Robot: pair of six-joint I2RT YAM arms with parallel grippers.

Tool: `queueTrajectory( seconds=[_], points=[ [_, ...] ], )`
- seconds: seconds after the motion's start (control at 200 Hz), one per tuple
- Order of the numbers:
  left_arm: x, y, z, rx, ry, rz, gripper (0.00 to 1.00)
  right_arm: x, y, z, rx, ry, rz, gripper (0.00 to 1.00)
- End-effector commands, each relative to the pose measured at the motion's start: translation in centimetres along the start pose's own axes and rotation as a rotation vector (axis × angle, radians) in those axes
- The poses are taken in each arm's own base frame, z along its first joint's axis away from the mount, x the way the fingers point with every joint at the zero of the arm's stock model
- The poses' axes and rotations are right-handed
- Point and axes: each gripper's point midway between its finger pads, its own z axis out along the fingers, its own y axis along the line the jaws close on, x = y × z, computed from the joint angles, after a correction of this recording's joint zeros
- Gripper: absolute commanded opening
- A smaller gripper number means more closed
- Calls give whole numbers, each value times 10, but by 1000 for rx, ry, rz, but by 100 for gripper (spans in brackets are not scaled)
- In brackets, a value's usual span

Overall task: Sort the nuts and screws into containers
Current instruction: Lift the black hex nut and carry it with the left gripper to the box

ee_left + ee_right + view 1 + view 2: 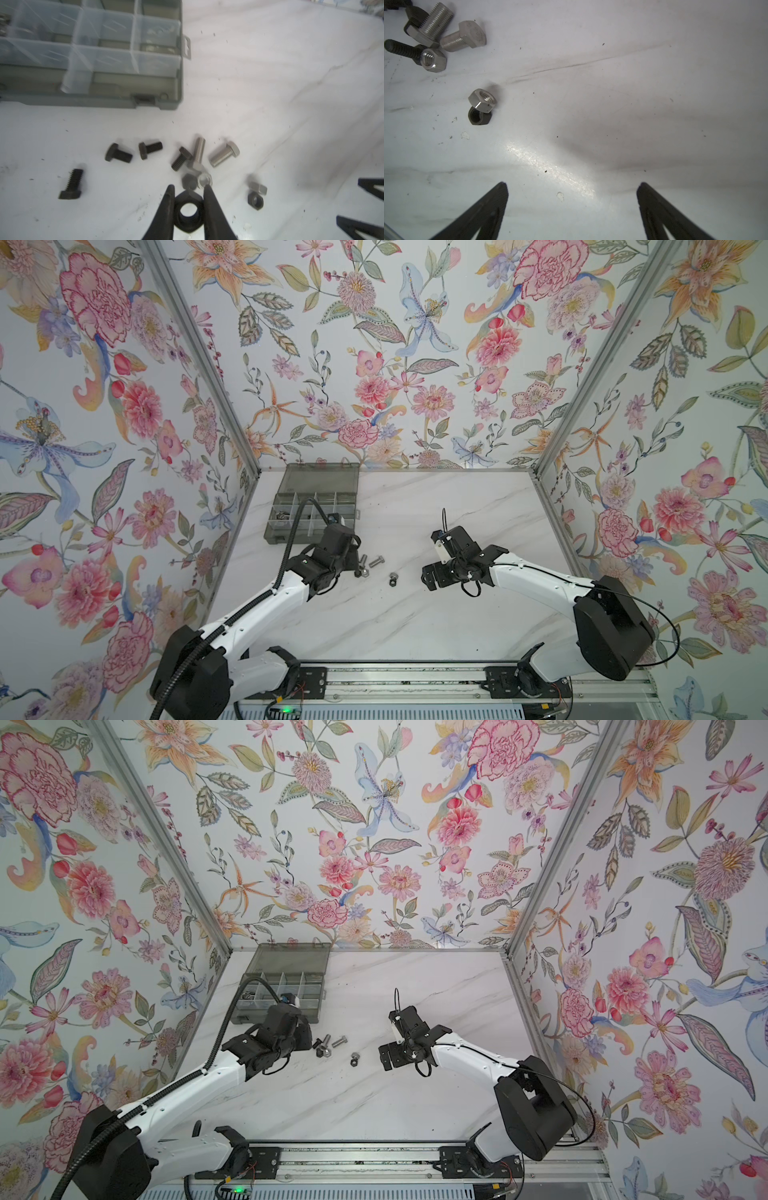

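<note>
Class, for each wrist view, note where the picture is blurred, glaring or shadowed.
Left wrist view: the box is blurred, the screws slightly soft. Right wrist view: a silver nut is sharp, a glare streak lies on the table, a broad soft shadow beside it.

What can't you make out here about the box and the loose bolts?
- Box cells: contents blurred in left wrist view, partly covered by the left arm in both top views.
- Black bolts: mostly hidden under that arm there.
- Dark part: cut off by right wrist view's edge.
</note>
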Motion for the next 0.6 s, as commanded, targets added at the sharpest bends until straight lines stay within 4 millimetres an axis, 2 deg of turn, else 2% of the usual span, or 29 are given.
queueTrajectory(
  seconds=[0.0, 0.105, 0.18, 0.33, 0.35, 0.415, 0.596],
  points=[
    [-41, 34, -5, -88, -54, 33, 0, 4, -3, -3, 7, 3, 5, 99],
    [-93, 57, -4, -152, -133, 33, 0, 2, -3, -5, 5, -5, 4, 99],
    [-125, 77, 8, -198, -177, 10, 0, -2, -2, -7, 6, -14, -2, 99],
    [-163, 110, 46, -242, -190, -1, 0, -12, 1, -15, 3, -32, -8, 99],
    [-159, 115, 62, -246, -162, 1, 0, -13, 2, -16, 1, -37, -8, 99],
    [-160, 126, 83, -251, -129, -5, 0, -15, 2, -20, -1, -49, -6, 99],
    [-151, 151, 126, -260, -66, -26, 0, -15, 1, -28, 8, -70, -5, 99]
  ],
)
